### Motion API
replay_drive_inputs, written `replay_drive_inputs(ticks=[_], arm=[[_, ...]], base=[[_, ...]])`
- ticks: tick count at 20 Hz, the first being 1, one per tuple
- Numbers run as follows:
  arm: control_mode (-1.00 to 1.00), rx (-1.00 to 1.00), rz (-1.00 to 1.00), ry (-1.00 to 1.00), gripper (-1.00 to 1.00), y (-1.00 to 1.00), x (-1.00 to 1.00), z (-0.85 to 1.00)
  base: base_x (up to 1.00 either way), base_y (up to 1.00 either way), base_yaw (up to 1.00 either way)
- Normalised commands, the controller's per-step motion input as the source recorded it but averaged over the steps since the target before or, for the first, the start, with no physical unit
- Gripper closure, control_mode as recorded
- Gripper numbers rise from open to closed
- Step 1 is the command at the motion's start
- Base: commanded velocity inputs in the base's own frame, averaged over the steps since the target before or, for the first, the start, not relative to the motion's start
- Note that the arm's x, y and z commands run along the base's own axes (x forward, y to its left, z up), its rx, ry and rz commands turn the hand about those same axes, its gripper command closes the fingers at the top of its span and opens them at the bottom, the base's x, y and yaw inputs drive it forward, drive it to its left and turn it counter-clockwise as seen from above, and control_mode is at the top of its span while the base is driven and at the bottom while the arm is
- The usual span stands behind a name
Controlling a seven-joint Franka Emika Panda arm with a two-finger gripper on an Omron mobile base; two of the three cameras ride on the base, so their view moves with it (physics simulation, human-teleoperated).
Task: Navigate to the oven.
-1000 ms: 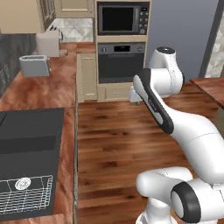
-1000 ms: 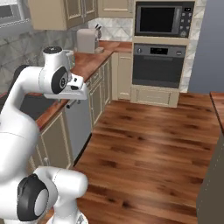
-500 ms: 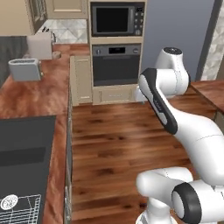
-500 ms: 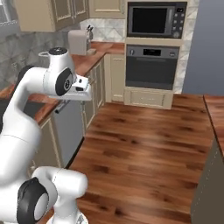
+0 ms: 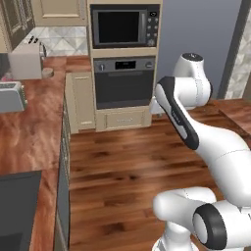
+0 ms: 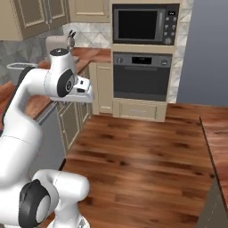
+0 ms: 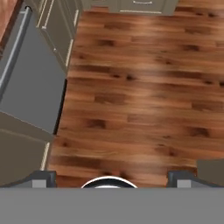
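Facing the oven wall across bare wood floor, nothing in the hand.

I see the oven (image 5: 123, 82) straight ahead in the tall cabinet column, its dark door shut and bar handle across the top, directly under the microwave (image 5: 126, 26), with a shut drawer (image 5: 123, 118) below it. From my right camera the oven (image 6: 142, 77) sits just right of centre. The wooden counter (image 5: 37, 122) runs along my left, carrying a toaster (image 5: 11, 96) and a pale appliance (image 5: 27, 61) further back. In the hand camera the gripper (image 7: 109, 179) points down at the plank floor (image 7: 144, 96), fingers wide apart and empty, with a grey dishwasher front (image 7: 26, 83) at the left. Since half a second ago the base has rolled closer: the oven looms larger and the sink has slipped almost out of frame.
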Motion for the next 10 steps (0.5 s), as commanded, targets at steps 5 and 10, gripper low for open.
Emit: replay_drive_inputs(ticks=[5, 10], arm=[[1.00, 0.00, 0.00, 0.00, -1.00, 0.00, 0.00, 0.00], [1.00, 0.00, 0.00, 0.00, -1.00, 0.00, 0.00, 0.00]], base=[[1.00, -0.02, -0.14], [1.00, 0.00, -0.10]])
